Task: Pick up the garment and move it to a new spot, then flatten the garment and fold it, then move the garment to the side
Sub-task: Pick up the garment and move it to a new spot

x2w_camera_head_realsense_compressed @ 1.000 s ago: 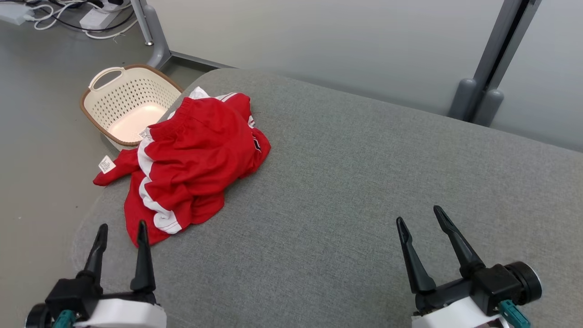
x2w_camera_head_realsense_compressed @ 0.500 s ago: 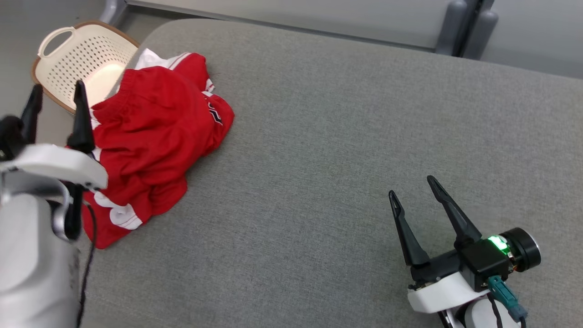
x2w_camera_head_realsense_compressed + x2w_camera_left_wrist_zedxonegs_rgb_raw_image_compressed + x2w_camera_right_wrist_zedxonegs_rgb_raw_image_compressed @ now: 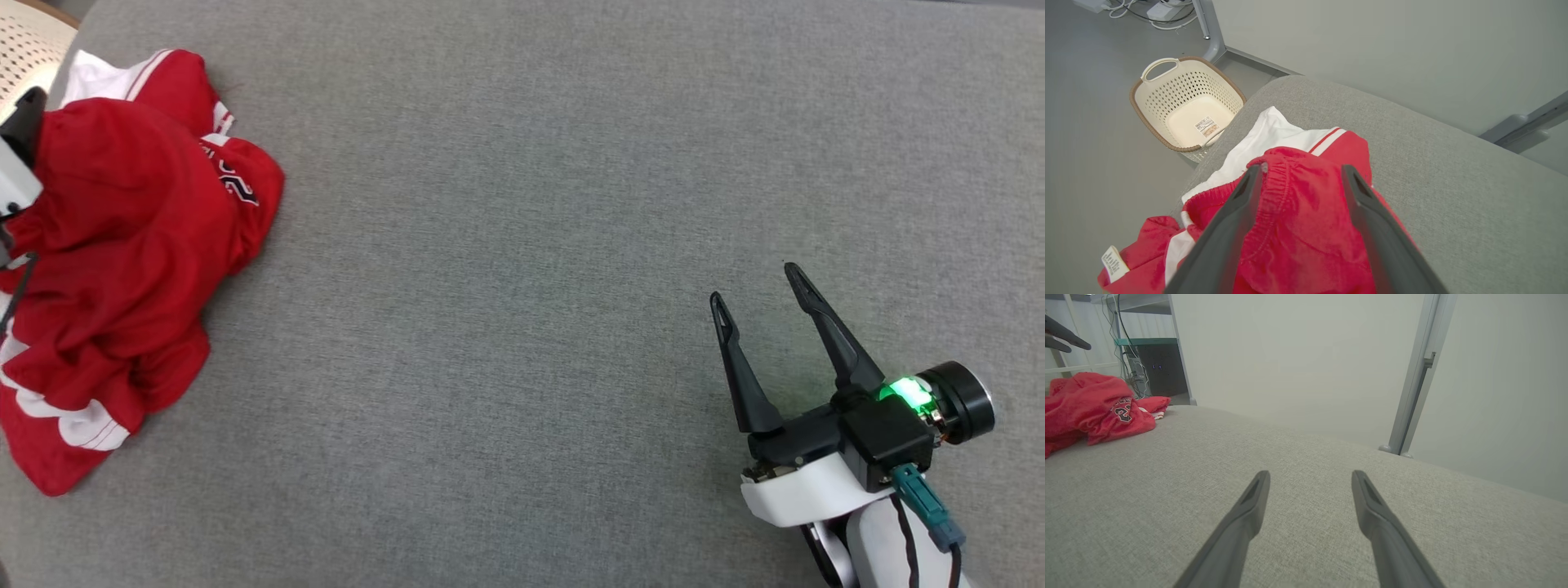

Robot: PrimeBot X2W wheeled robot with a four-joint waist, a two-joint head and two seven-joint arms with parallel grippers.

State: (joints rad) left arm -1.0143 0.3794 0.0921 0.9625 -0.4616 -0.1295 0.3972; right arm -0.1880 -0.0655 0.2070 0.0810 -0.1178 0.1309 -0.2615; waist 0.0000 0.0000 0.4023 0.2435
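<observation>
Garment: red with white trim (image 3: pixel 122 245); crumpled in a heap at the left end of the grey cushion (image 3: pixel 522 245); one fold bearing a white tag (image 3: pixel 1114 263) spills over the cushion's edge.
Left gripper: (image 3: pixel 1302 169) fingers spread wide, pinching nothing; it hangs right over the heap; in the left wrist view the gathered waistband (image 3: pixel 1274 179) shows between the two fingers; whether the tips touch the cloth cannot be told.
Right gripper: (image 3: pixel 754 283) fingers spread wide, holding nothing; above bare cushion toward the right end; well apart from the garment, which lies far off to its left in the right wrist view.
Basket: cream, perforated, brown-rimmed (image 3: pixel 1167 94); on the floor just beside the cushion's corner; beyond the garment as seen from the left gripper.
</observation>
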